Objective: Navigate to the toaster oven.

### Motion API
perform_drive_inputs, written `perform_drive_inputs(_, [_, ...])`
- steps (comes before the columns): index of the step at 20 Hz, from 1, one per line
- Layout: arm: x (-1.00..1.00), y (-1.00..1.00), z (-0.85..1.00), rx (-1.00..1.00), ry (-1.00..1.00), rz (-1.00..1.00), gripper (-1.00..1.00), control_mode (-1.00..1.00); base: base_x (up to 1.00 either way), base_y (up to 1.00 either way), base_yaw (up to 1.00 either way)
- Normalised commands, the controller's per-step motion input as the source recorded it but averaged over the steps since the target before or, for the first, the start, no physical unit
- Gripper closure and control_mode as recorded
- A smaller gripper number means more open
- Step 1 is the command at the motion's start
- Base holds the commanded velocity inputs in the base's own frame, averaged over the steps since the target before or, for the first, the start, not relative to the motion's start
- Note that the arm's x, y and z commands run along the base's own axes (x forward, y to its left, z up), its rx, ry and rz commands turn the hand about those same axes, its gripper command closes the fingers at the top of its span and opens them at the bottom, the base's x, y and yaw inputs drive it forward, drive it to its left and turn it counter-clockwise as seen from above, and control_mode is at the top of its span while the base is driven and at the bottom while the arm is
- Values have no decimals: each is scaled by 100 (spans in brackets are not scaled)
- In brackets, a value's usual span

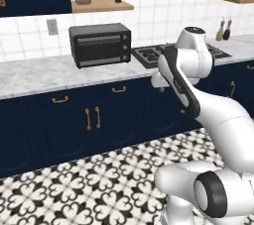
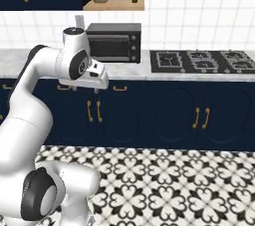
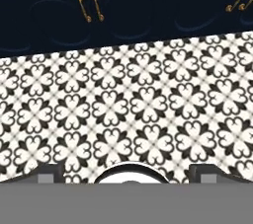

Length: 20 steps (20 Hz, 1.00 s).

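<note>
The toaster oven [image 1: 100, 45] is a small black box with a dark glass door and a grey handle bar, standing on the marble counter [image 1: 39, 75] against the tiled wall. From the right base it appears as the toaster oven [image 2: 114, 42], straight beyond my folded arm. The gripper [image 3: 127, 174] hangs in front of the navy cabinets and points down at the patterned floor. Its fingertips [image 3: 47, 173] stand wide apart, open, with nothing between them.
A gas hob [image 2: 204, 61] lies in the counter right of the oven. A wooden shelf [image 1: 101, 6] above carries a grey canister and a dark bottle. Navy cabinets with gold handles [image 2: 93, 111] line the base; black-and-white tiled floor [image 2: 174, 180] lies between me and them.
</note>
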Motion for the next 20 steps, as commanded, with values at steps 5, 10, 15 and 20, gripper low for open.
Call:
perform_drive_inputs(5, [0, 0, 0, 0, 0, 0, -100, 100, 100, 3, 2])
perform_drive_inputs(10, [0, 0, 0, 0, 0, 0, -100, 100, 100, -4, 3])
perform_drive_inputs(15, [0, 0, 0, 0, 0, 0, -100, 100, 99, -3, 4])
perform_drive_inputs(20, [0, 0, 0, 0, 0, 0, -100, 100, 78, -18, 7])
